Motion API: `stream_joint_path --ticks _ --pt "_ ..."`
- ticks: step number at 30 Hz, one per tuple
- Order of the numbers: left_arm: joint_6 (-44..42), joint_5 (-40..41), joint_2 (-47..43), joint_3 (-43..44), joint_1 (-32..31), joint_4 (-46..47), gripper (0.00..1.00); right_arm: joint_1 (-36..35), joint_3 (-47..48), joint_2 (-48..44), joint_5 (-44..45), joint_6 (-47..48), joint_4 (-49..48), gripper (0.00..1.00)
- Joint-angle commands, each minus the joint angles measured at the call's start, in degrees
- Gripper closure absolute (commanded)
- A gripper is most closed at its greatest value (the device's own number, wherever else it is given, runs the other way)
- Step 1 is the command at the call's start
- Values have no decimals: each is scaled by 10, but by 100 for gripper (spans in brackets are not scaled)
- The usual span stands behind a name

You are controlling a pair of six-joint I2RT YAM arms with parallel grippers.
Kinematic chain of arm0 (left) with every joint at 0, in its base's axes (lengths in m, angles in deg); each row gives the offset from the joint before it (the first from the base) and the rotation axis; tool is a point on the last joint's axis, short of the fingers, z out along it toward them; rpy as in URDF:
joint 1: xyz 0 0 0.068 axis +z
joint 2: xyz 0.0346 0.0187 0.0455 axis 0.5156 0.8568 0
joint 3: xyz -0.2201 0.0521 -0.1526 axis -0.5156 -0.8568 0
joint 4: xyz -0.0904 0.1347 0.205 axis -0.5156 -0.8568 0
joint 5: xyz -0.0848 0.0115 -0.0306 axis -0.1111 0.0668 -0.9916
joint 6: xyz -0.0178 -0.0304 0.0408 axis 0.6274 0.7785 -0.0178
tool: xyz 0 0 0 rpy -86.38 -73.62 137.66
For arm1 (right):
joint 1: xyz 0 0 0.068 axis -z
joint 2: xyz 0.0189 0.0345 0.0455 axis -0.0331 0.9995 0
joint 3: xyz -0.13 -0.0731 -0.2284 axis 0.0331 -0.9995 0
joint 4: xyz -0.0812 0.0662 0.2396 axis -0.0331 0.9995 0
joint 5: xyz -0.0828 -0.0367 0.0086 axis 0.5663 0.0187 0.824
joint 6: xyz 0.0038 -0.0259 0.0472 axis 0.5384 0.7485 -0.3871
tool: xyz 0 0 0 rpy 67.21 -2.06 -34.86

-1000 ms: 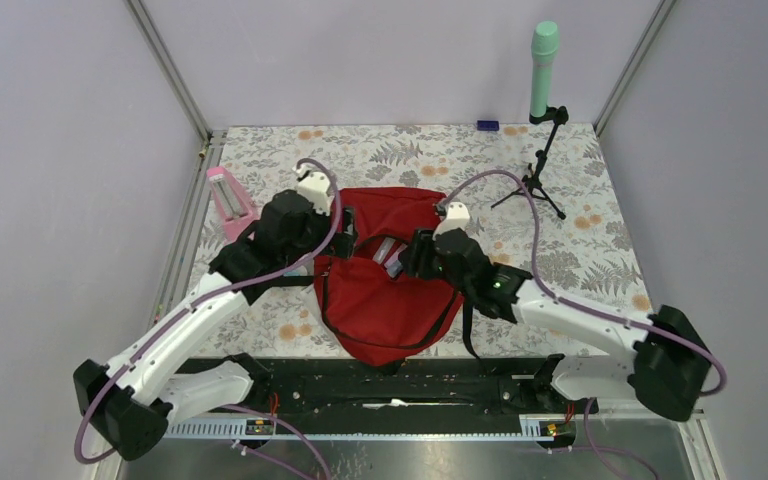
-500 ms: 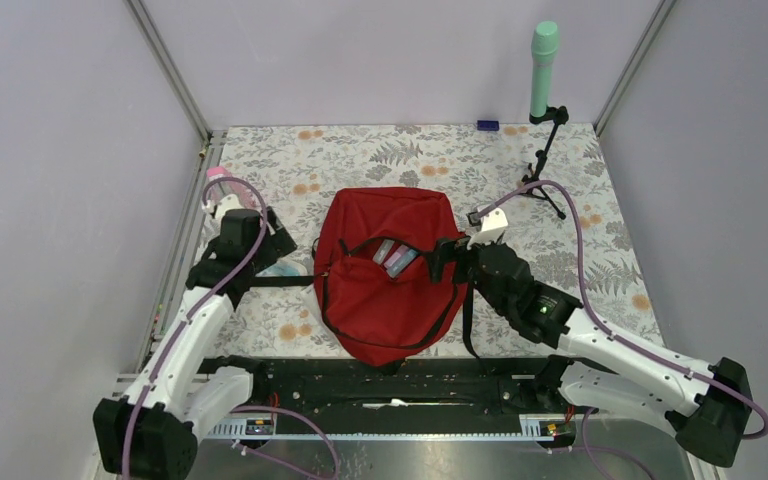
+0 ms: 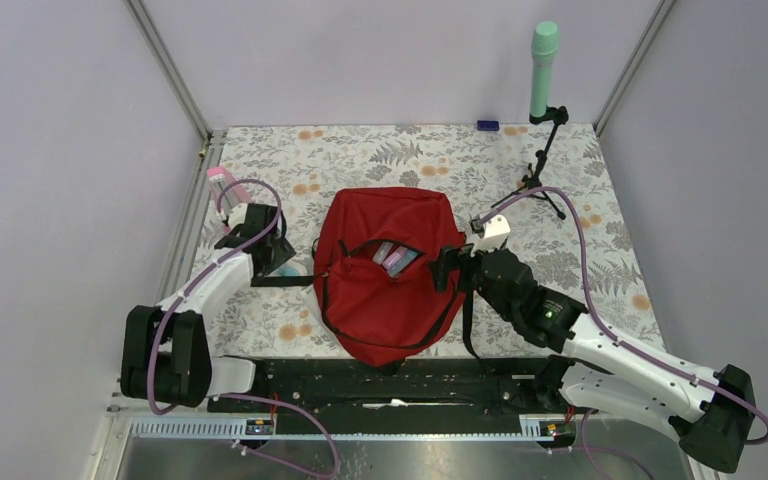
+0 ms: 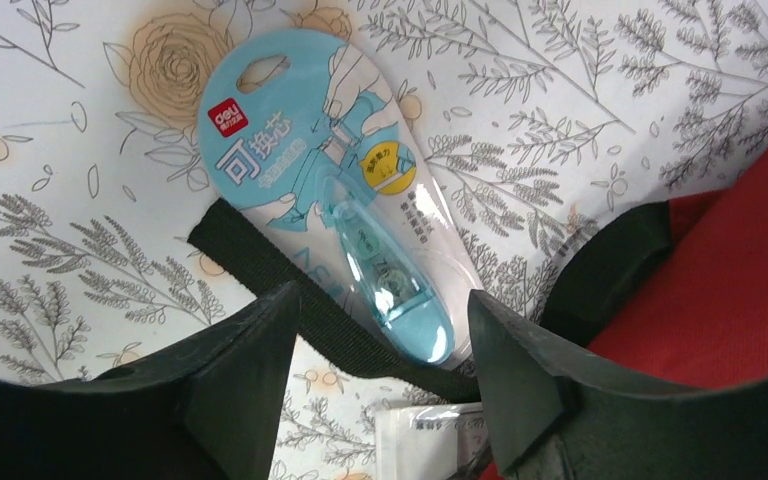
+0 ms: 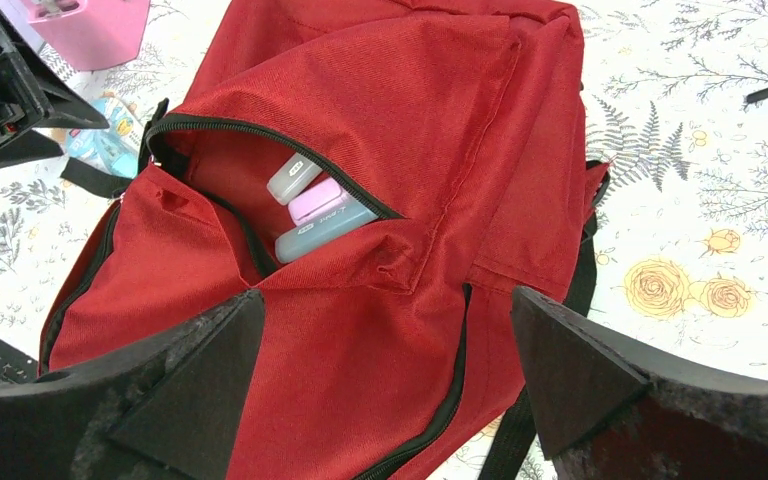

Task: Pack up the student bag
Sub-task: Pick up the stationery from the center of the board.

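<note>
Found left tool [image 4: 380,305] spread over tape pack [image 4: 330,180], long axis upper left to lower right, on table [image 4: 80,200] just left of frame-centre bag [image 3: 380,310]; right tool [image 5: 388,300] spread, farther.

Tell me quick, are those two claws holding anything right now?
Left gripper: open, empty, above the blue packet.
Right gripper: open, empty, over the student bag.

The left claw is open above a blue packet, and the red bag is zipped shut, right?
Not shut: the right wrist view shows the red bag unzipped, with small cases inside. The left claw is indeed open above the blue packet.
</note>
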Motion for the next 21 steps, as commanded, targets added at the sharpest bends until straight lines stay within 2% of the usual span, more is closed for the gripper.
stream_joint_path --ticks 1,13,18,21 --pt "32 27 20 7 4 56 37 2 3 -14 -27 -11 -1 0" --pt "41 28 115 40 7 68 43 2 3 -21 -28 -4 14 0" --pt "42 30 125 42 8 71 63 2 11 -21 -20 8 23 0" --pt "27 33 121 41 10 71 81 2 11 -22 -21 11 23 0"
